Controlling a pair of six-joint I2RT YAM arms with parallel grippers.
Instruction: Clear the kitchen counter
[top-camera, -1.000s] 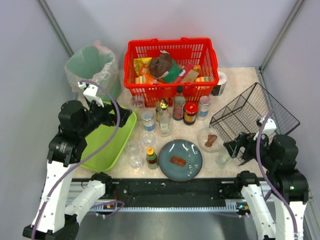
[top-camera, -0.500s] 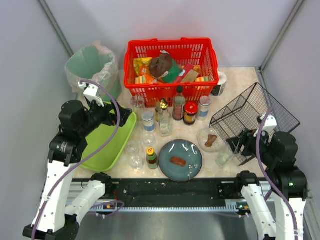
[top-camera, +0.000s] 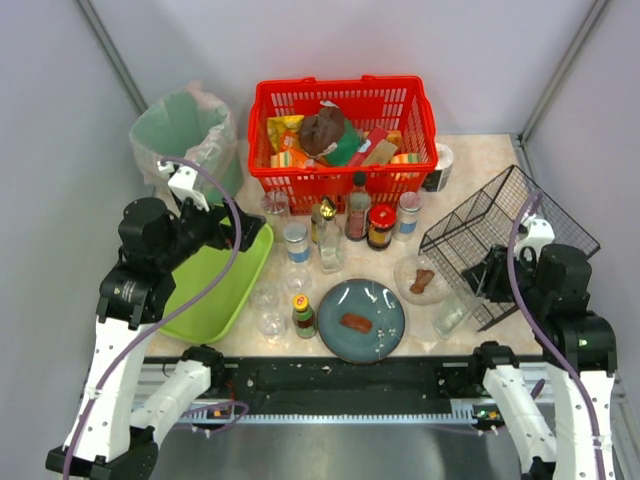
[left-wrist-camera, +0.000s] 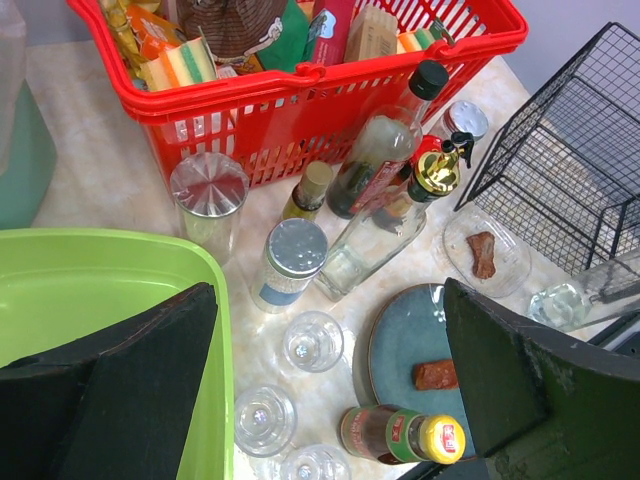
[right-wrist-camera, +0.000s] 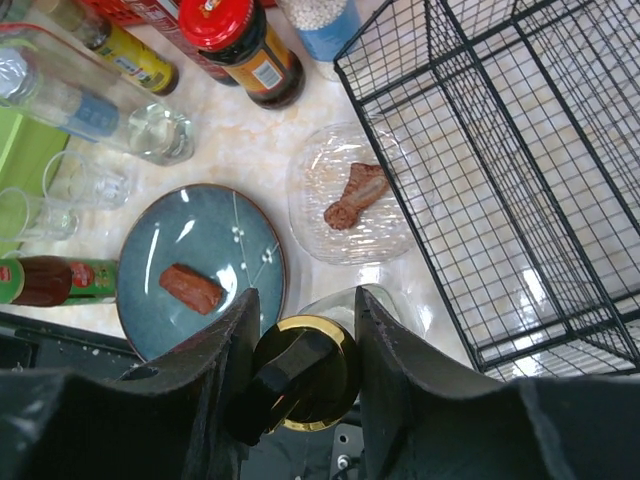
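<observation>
The kitchen counter (top-camera: 480, 160) is pale beige marble and crowded with items. My right gripper (top-camera: 478, 283) is shut on the neck of a clear glass bottle (top-camera: 450, 314) with a gold pourer cap (right-wrist-camera: 305, 375), and the bottle leans just left of the black wire basket (top-camera: 510, 235). In the right wrist view the gripper (right-wrist-camera: 305, 325) clamps the cap between both fingers. My left gripper (top-camera: 240, 235) is open and empty, over the right edge of the lime-green tray (top-camera: 215, 290). In its wrist view (left-wrist-camera: 328, 300) small glasses (left-wrist-camera: 313, 341) lie below it.
A red basket (top-camera: 342, 130) of groceries stands at the back, with a lined bin (top-camera: 185, 135) to its left. Several bottles and jars (top-camera: 345, 220) stand mid-counter. A blue plate (top-camera: 361, 318) and a clear dish (top-camera: 421, 279) each hold a brown piece of food. A sauce bottle (top-camera: 303, 315) stands at the front.
My right gripper has moved right and back toward the wire basket, tilting the clear bottle with it. The left arm has barely moved.
</observation>
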